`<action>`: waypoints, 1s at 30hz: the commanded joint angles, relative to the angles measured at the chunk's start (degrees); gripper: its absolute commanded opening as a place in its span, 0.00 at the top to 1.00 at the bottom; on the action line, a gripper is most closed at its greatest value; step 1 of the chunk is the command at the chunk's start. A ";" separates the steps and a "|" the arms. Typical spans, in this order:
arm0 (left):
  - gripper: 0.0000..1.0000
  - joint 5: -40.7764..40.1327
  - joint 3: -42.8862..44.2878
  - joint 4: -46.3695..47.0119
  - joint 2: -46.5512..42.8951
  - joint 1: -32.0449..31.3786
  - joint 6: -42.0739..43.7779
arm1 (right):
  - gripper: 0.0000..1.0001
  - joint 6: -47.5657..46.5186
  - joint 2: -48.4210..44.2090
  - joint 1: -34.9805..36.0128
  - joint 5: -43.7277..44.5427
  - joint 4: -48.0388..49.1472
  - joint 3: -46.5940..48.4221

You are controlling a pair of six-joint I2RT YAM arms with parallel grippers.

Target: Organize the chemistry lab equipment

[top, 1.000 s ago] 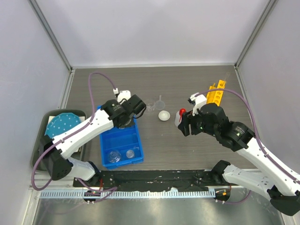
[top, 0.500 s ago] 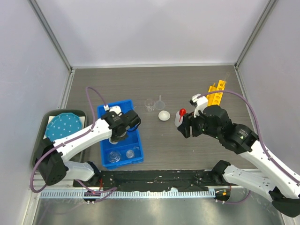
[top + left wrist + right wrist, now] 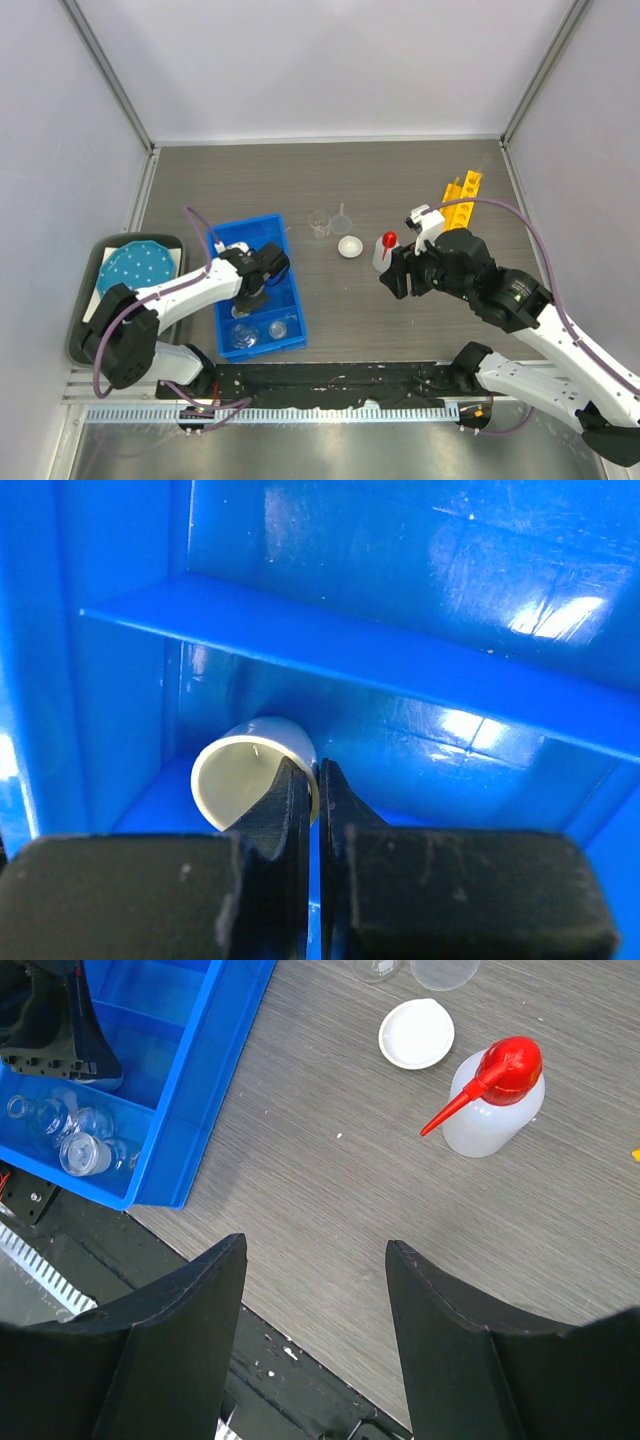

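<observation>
White round dish (image 3: 235, 778) tilted on edge in blue bin (image 3: 400, 570); glass vials (image 3: 78, 1140) in its nearest compartment. Red-capped squeeze bottle (image 3: 495, 1110) stands upright.

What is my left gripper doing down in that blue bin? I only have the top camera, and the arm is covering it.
Observer: The left wrist view shows the left gripper shut on a small white cup. It pinches the cup's wall, one jaw inside the rim and one outside.
Operator: Where in the bin is the cup?
Observer: Low in a compartment of the blue bin, tilted with its mouth toward the camera, just below a divider. I cannot tell whether it touches the floor.
Operator: And the right gripper?
Observer: The right wrist view shows the right gripper wide open with nothing between its jaws.
</observation>
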 commanded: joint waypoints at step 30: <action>0.36 -2.53 25.09 -11.52 -2.17 -2.60 8.19 | 0.37 0.71 1.63 0.99 -0.46 3.89 -0.66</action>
